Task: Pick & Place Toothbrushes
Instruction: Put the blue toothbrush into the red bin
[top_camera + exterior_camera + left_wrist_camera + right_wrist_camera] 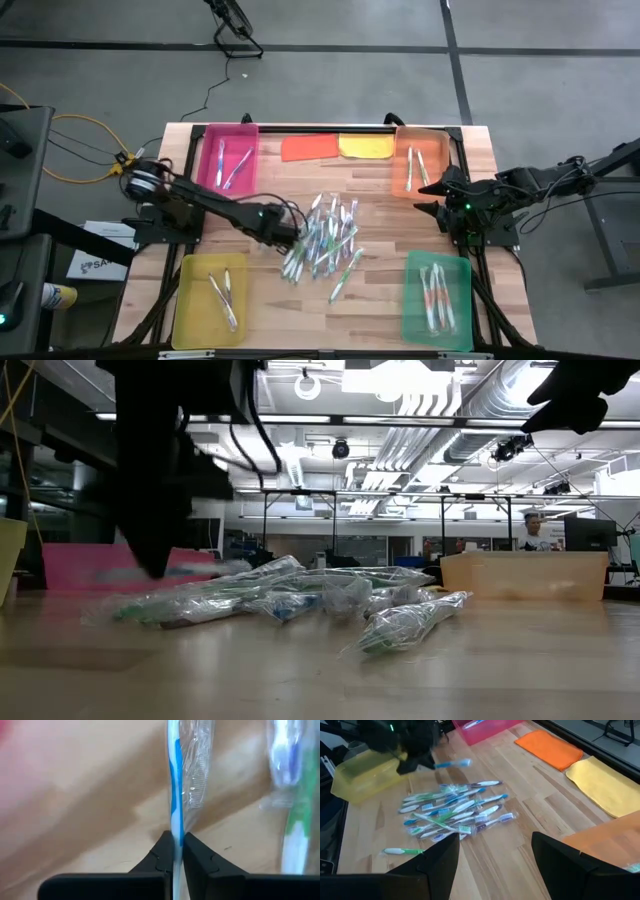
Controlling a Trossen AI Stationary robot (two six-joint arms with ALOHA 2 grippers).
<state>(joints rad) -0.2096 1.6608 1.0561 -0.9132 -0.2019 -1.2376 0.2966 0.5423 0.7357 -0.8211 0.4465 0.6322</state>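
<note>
A pile of wrapped toothbrushes [325,240] [455,812] [300,595] lies on the middle of the wooden table. My left gripper [290,232] [177,842] is at the pile's left edge, shut on a blue-and-white toothbrush [174,785] [454,764] in a clear wrapper. One green toothbrush [402,851] lies apart on the pile's near side. My right gripper [430,200] [495,852] is open and empty, between the pile and the orange tray [420,160]. My left gripper pinches the blue-and-white toothbrush between its two fingertips [162,851], on the handle [176,827]. The rest of the brush runs straight out ahead of the fingers. In the right wrist view the brush sticks out roughly level from the gripper, lifted clear of the table.
Four trays hold a few toothbrushes each: pink [228,155] far left, yellow [210,300] near left, orange far right, green [438,295] near right. An orange cloth [308,147] and a yellow cloth [365,146] lie flat at the far edge.
</note>
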